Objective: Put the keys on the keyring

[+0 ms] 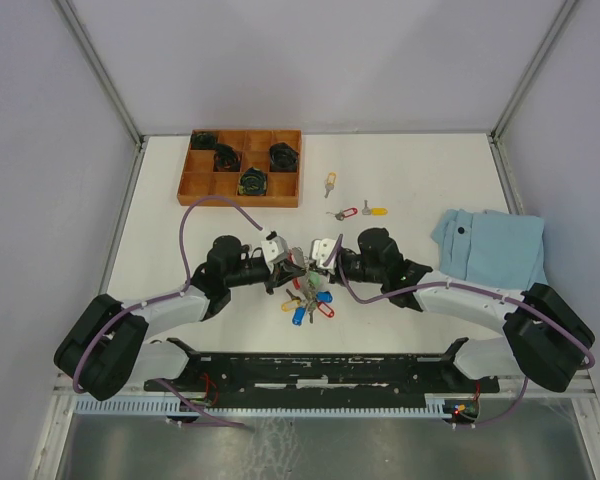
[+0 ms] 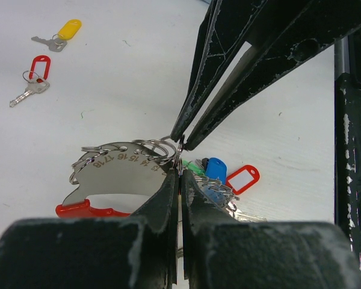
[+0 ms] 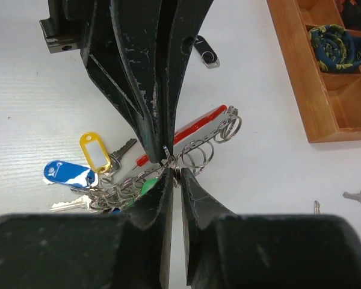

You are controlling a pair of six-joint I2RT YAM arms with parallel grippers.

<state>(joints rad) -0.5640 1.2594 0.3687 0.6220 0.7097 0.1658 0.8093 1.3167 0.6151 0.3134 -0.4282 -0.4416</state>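
left gripper (image 2: 179, 177): being pressed together on the keyring (image 2: 117, 171), a curved silver plate with a red strap and coloured tags, so the bunch is being held steady.
right gripper (image 3: 173, 168): a small wire ring (image 3: 198, 158) of the bunch is being pinched between its tips, probably to be opened.
loose keys: a red-tagged silver key (image 1: 346, 213) and a yellow-tagged silver key (image 1: 376, 211) are lying farther off, not yet threaded.

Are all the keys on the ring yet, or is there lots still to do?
Done: many tagged keys hang on the keyring. In hand: the left gripper and right gripper both pinch it. Left: the far key, red-tagged key and yellow-tagged key lie loose on the table.
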